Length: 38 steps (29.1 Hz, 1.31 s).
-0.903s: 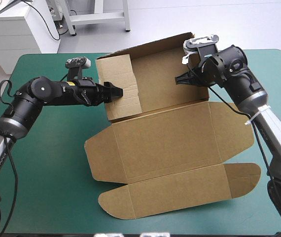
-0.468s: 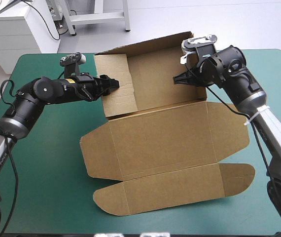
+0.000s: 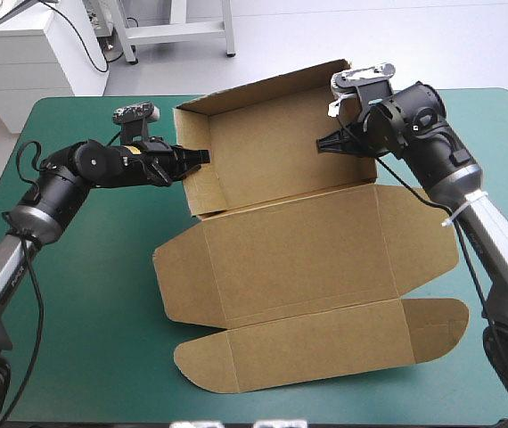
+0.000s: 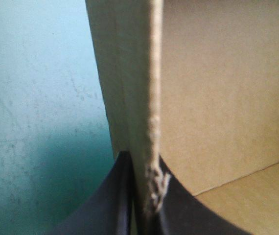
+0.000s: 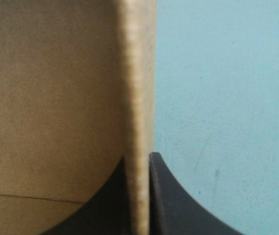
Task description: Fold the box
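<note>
Brown box (image 3: 307,259), one: two walls pinched, by left gripper (image 3: 204,157) and right gripper (image 3: 320,144).

Left wall (image 3: 190,129) of the box (image 3: 299,259) — now upright

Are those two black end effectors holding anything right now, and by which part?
Yes, the box. The left end effector pinches the edge of its raised left wall. The right end effector pinches the edge of its raised right wall.
</note>
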### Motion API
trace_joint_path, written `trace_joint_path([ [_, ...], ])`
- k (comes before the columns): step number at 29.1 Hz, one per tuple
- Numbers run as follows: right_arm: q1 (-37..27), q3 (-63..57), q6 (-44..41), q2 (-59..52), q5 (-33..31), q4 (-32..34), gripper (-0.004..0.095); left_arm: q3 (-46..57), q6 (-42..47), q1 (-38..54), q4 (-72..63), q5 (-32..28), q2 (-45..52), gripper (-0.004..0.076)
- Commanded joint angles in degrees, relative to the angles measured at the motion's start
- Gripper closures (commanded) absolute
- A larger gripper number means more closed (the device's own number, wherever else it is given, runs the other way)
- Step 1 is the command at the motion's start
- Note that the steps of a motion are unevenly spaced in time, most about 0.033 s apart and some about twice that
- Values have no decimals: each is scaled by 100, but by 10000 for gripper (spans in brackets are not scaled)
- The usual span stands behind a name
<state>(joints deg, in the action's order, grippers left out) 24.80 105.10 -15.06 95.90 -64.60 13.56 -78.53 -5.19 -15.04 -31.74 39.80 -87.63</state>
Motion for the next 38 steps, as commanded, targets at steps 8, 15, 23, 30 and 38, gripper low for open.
trace_joint_path([
  [8, -5, 196, -128, 253, -496, -241, 924, -1080, 103, -84, 437, 959, -406, 731],
  [15, -5, 196, 177, 1017, -624, -1029, 924, -1253, 384, -84, 1173, 1552, -1035, 731],
  [23, -53, 196, 192, 1494, -675, -1426, 924, -1253, 609, -146, 1587, 1893, -1406, 731],
  [30, -190, 196, 172, 1510, -675, -1617, 924, -1268, 886, -439, 2332, 2122, -1606, 731],
  [38, -354, 196, 172, 1595, -675, -1842, 923, -1268, 904, -439, 2315, 2188, -1651, 731],
])
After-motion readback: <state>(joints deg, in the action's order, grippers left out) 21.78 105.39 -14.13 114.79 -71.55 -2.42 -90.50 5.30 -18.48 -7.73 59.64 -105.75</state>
